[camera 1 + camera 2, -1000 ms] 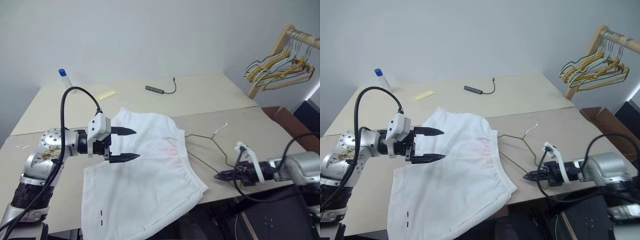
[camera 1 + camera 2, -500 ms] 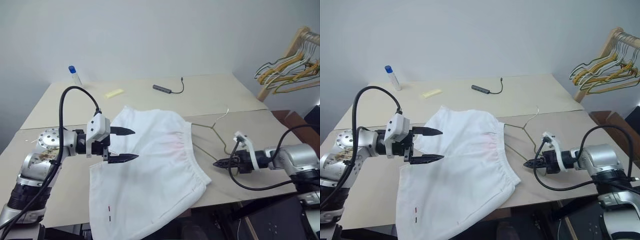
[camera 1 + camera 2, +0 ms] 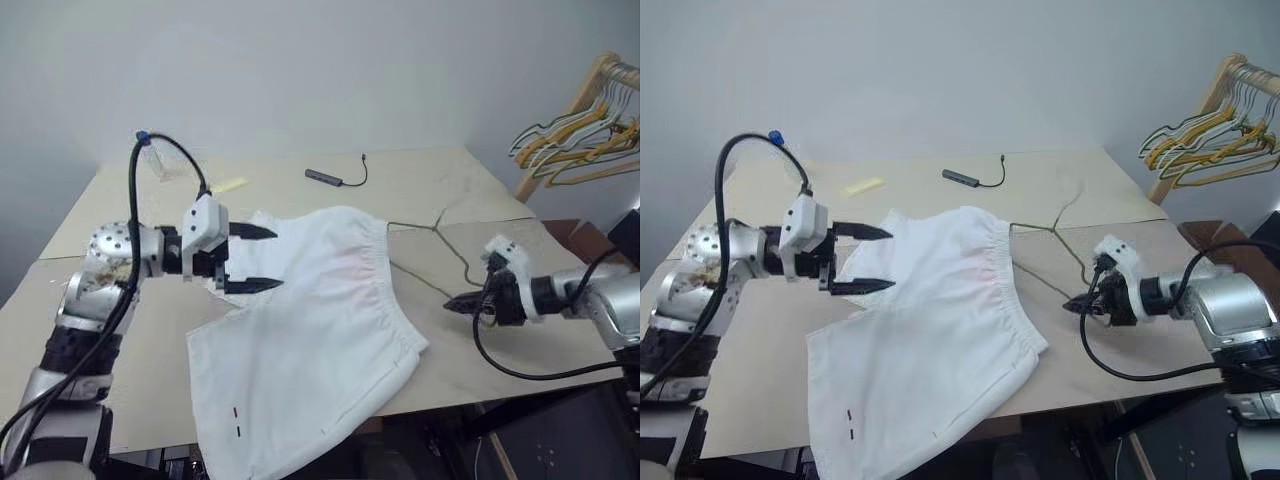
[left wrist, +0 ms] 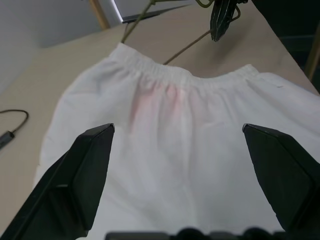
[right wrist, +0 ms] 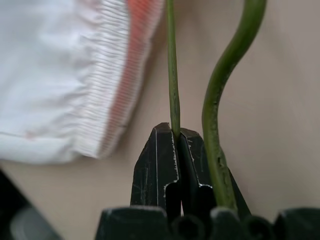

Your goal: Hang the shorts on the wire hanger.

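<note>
1. Shorts (image 3: 310, 330), white cloth with a gathered elastic waistband, lie spread flat on the tan table (image 3: 420, 190), one leg hanging over the near edge. A faint pink tint shows near the waist, and tiny red and dark marks sit near one hem.

2. Handling, as a judgement: the shorts look light, soft and floppy, so they will sag and fold wherever they are lifted. The thick elastic waistband looks like the firmest place to pinch.

3. A thin olive-brown wire hanger (image 3: 430, 255) lies partly under the waistband side of the shorts, its hook pointing towards the far side of the table. It looks light and springy, likely to twist or slip in a narrow pinch.

4. The right claw (image 3: 458, 303) is clamped on the hanger; the right wrist view shows the two black fingers (image 5: 160, 165) pressed together with one thin wire strand between them and a curved strand just beside them.

5. The left claw (image 3: 255, 259) hovers over the far leg of the shorts with its two black fingers spread wide apart. It holds nothing; whether the lower finger brushes the cloth cannot be told.

6. A small cable adapter (image 3: 335, 179) lies well apart at the back of the table.
</note>
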`<action>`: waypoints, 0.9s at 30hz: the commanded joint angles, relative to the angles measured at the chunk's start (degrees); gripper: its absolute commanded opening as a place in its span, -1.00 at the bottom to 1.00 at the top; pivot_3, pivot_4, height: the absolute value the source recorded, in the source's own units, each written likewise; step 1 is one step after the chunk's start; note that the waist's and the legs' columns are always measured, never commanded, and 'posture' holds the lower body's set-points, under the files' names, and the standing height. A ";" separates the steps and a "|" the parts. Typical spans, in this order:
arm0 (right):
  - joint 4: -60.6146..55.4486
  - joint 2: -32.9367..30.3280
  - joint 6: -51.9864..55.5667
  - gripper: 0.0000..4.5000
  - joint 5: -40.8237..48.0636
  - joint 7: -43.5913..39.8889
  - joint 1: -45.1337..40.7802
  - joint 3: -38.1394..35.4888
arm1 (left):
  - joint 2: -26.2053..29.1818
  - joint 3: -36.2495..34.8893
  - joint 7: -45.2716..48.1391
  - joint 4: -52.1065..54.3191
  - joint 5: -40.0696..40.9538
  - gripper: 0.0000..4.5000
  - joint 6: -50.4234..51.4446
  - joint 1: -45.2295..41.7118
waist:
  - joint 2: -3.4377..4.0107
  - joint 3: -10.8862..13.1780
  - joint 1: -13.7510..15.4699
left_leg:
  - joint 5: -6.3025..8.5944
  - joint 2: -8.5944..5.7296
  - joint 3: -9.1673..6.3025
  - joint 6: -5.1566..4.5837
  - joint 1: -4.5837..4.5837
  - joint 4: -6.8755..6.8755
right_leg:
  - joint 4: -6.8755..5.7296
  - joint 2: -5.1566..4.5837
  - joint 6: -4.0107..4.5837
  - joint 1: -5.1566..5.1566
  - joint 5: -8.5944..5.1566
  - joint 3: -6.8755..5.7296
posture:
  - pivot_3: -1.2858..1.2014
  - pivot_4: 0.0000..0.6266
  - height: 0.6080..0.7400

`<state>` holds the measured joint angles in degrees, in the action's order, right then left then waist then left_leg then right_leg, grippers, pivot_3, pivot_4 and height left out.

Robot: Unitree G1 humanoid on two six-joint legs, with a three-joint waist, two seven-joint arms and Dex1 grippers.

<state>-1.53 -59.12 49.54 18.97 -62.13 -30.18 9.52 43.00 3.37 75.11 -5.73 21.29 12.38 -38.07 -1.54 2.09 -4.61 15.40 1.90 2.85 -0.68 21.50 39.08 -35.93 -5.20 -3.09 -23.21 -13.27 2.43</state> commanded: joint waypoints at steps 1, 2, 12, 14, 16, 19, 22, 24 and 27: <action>-6.32 -0.76 -7.41 -1.00 -6.96 1.62 -6.44 2.63 | -1.24 0.59 2.81 -7.71 -3.04 0.98 -7.41 -10.04 | 0.00 0.00 -0.71 | 0.00 -0.01 0.00 0.01 0.01 0.00 | 0.00 0.00 0.00 -0.01 0.00 -0.01 | -0.10 -1.00 1.00; -7.49 -0.40 -8.10 -1.00 -7.70 1.14 -7.92 3.51 | -1.79 1.43 3.87 -10.88 -4.47 0.98 -10.19 -12.83 | 0.00 0.00 -1.03 | 0.00 0.00 -0.01 0.01 0.01 -0.02 | 0.05 0.01 0.00 0.00 0.00 -0.02 | -0.10 -1.00 1.00; -14.09 3.31 -9.31 -1.00 -10.30 -1.66 -15.16 7.11 | -8.27 11.57 11.75 -42.57 -20.00 0.98 -35.14 -32.30 | 0.00 0.00 -3.76 | 0.02 -0.02 -0.04 -0.04 0.38 0.16 | 0.08 -0.04 -0.05 -0.15 -0.03 -0.05 | -0.12 -1.00 1.00; -14.43 3.60 -8.64 -1.00 -10.12 -1.95 -15.66 6.90 | -9.07 12.95 13.33 -45.97 -21.91 0.98 -37.25 -33.44 | 0.00 0.00 -4.32 | 0.02 -0.02 -0.05 -0.04 0.45 0.17 | 0.05 -0.04 -0.05 -0.23 -0.03 -0.05 | -0.12 -1.00 1.00; -14.96 3.73 -8.00 -1.00 -9.63 -2.30 -15.89 6.56 | -10.09 13.66 13.35 -48.31 -23.42 0.98 -38.13 -34.02 | 0.00 0.00 -4.76 | 0.02 -0.01 -0.08 -0.04 0.49 0.17 | 0.01 -0.04 -0.06 -0.29 -0.03 -0.06 | -0.13 -1.00 1.00; -15.80 3.69 -6.87 -1.00 -8.60 -2.84 -16.00 5.93 | -11.76 14.59 10.27 -50.90 -26.42 0.81 -39.87 -34.34 | 0.00 0.00 -5.62 | 0.02 -0.01 -0.09 -0.05 0.65 0.18 | -0.10 -0.06 -0.06 -0.50 -0.03 -0.04 | -0.14 -1.00 1.00; -16.44 3.66 -5.55 -1.00 -7.51 -3.24 -16.16 5.19 | -13.10 13.89 9.58 -52.21 -26.67 0.45 -39.91 -34.43 | 0.00 0.00 -6.06 | 0.02 -0.02 -0.13 -0.05 0.96 0.30 | -0.27 -0.07 -0.06 -0.88 -0.02 -0.01 | -0.14 -1.00 1.00; -16.59 3.63 -4.86 -1.00 -7.13 -3.24 -16.19 4.86 | -13.71 13.04 9.45 -52.47 -26.06 0.18 -39.35 -34.40 | 0.00 0.00 -6.45 | 0.02 -0.01 -0.17 -0.05 1.00 0.30 | -0.28 -0.07 -0.05 -0.93 -0.01 -0.02 | -0.14 -1.00 1.00; -16.40 3.89 -4.23 -1.00 -7.13 -3.11 -16.24 4.64 | -14.01 12.29 9.81 -52.29 -25.40 -0.24 -38.71 -33.88 | 0.00 0.00 -7.26 | 0.02 -0.02 -0.21 -0.06 1.00 0.30 | -0.28 -0.08 -0.05 -0.93 -0.01 -0.02 | -0.15 -1.00 1.00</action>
<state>-16.35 -55.38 44.93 10.95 -65.24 -44.58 16.93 29.09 17.21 85.01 -58.41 -5.30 -26.87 -70.61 -1.54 2.09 -11.87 15.42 1.88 2.62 -0.73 22.50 39.38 -36.22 -5.28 -3.15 -24.14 -13.28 2.42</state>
